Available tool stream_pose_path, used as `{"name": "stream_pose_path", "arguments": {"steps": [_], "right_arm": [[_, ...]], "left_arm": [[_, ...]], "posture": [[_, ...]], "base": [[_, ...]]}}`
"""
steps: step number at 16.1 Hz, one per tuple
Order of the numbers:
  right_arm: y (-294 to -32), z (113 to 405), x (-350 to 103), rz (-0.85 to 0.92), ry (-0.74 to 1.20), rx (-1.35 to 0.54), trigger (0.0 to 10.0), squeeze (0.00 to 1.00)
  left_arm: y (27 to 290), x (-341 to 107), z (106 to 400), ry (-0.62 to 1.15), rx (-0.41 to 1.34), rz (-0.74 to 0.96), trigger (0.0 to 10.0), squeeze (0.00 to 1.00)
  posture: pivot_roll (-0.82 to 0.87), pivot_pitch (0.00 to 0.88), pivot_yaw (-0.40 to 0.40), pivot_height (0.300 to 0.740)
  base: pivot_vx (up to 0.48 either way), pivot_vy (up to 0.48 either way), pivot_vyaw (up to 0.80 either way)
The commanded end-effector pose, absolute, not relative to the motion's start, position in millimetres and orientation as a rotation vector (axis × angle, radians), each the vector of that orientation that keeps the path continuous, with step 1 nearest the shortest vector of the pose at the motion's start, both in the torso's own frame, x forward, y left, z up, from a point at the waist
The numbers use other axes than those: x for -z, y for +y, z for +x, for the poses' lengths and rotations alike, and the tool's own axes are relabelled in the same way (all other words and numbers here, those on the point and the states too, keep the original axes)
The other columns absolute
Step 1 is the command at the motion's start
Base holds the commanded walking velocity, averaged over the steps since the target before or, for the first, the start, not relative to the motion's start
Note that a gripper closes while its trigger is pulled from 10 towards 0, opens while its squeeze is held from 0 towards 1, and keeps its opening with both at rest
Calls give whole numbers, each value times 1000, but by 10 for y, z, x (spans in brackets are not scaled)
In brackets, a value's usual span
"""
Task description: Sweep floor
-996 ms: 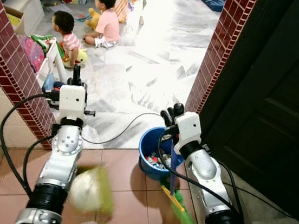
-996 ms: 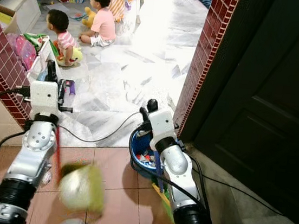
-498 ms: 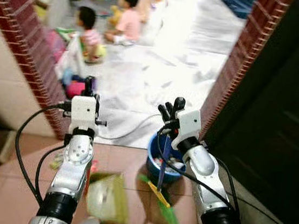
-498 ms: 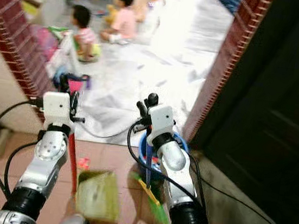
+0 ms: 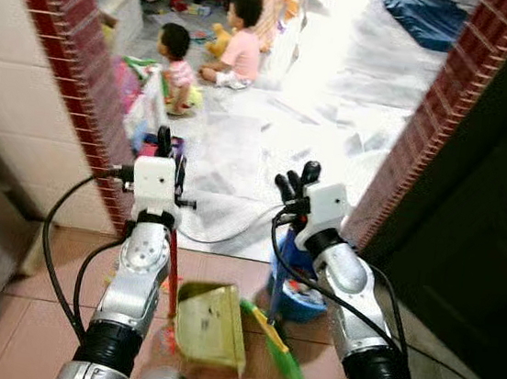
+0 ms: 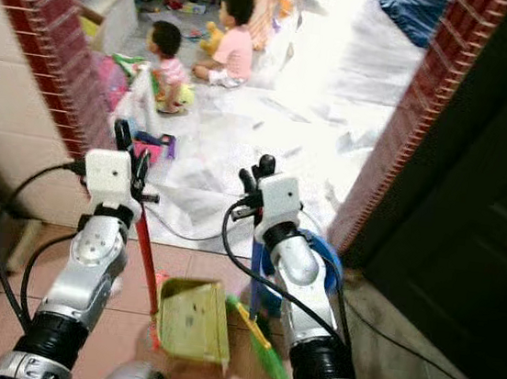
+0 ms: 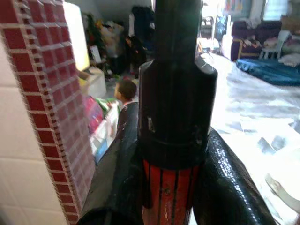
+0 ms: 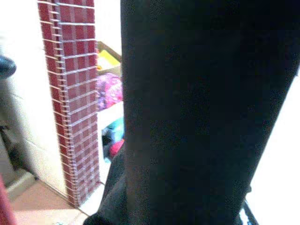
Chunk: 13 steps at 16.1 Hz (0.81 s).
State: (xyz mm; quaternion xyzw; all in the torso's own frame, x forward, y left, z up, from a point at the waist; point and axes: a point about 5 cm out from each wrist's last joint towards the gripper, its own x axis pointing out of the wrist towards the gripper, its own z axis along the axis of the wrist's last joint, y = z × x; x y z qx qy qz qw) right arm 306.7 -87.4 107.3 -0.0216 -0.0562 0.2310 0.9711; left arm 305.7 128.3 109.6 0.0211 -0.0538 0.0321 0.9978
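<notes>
Left eye view shows the whole scene shifted from a second ago — your camera has swung, and the brick pillar (image 5: 77,48) now stands larger on the left. What really changed is the yellow-green dustpan (image 5: 209,325): a blur in the air a second back, it now sits flat on the terracotta tiles, mouth toward the green broom head (image 5: 283,361). I'd judge you are set up to begin sweeping, not yet collecting.

Your left gripper (image 5: 164,144) is clamped round the dustpan's red handle (image 5: 171,281); the left wrist view shows glossy black fingers (image 7: 225,173) pressed against a ribbed red shaft under a black cap. Your right gripper (image 5: 297,178) grips the blue broom handle (image 5: 278,285), which runs down beside the blue bucket (image 5: 301,292).

Underfoot the matt tiles give way to pale, shiny marble beyond the doorway, where two children sit well apart from you, with a thin black cable (image 5: 230,233) trailing across the threshold.
</notes>
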Motion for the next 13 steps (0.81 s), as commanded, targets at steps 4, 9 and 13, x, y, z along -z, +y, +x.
{"name": "stream_pose_path", "arguments": {"steps": [4,9,13], "right_arm": [[-802,3093,-1189,-35,-164,-483,10000,0],[-829,3102,-1154,-54,-152,-464,10000,0],[-814,3099,-1129,-73,-144,-466,10000,0]], "left_arm": [[1204,-1351,3122,-193,-45,46,10000,0],[1175,-1404,3138,-198,-17,31,10000,0],[1182,-1458,3140,-210,-18,35,10000,0]], "posture": [[-29,0,10,740],[-28,0,16,740],[-23,0,16,740]], "base": [[0,480,0],[0,480,0],[0,480,0]]}}
